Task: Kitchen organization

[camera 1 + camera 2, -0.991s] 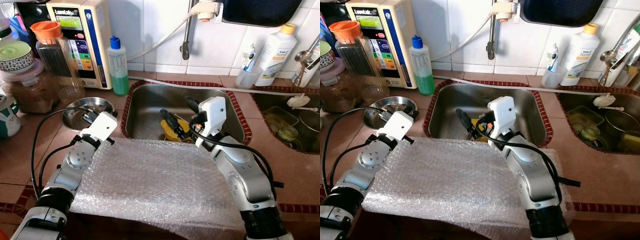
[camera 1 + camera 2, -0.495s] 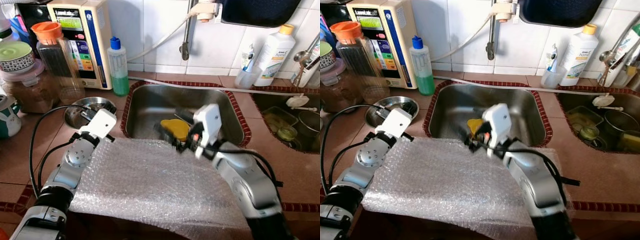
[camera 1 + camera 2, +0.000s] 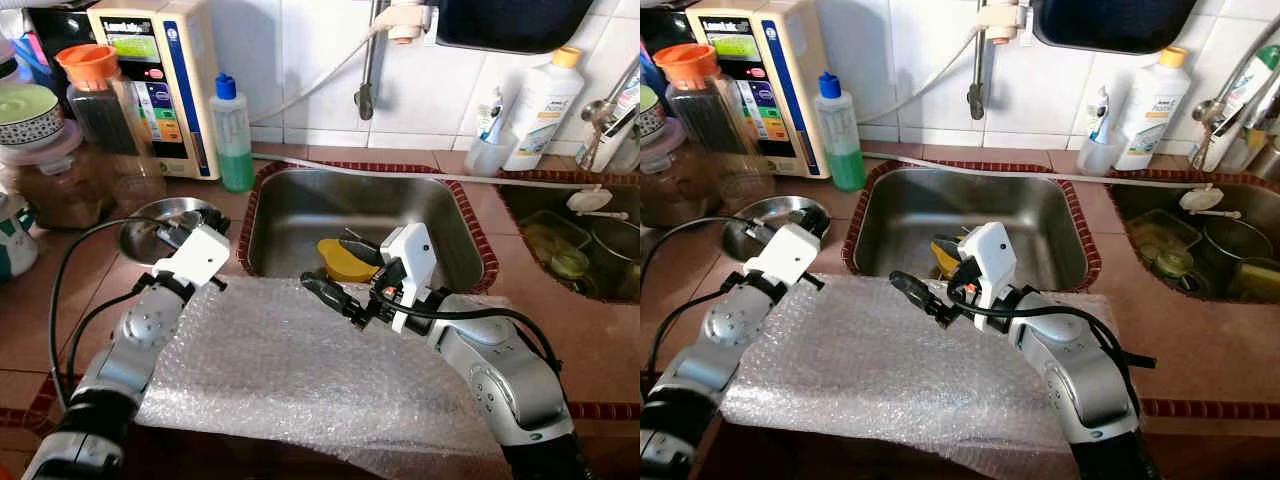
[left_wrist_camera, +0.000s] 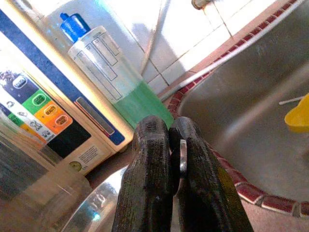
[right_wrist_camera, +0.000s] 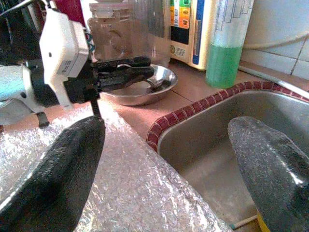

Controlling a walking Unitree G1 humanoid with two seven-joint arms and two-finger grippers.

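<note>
Right hand (image 3: 345, 268) spread, empty, at the near rim of the sink (image 3: 300, 200), above the bubble wrap (image 3: 300, 370) edge. Yellow item (image 3: 342, 262) lies in the sink, beside its far finger. Left hand (image 4: 170, 164) pressed together, over the steel bowl (image 3: 150, 225). To grab: drop lower, straddle the item, then pinch. Labels too blurred to read.

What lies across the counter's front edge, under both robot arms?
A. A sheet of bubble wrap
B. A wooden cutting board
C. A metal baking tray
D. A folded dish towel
A: a clear sheet of bubble wrap is spread over the counter in front of the sink, with both arms resting above it.
</note>
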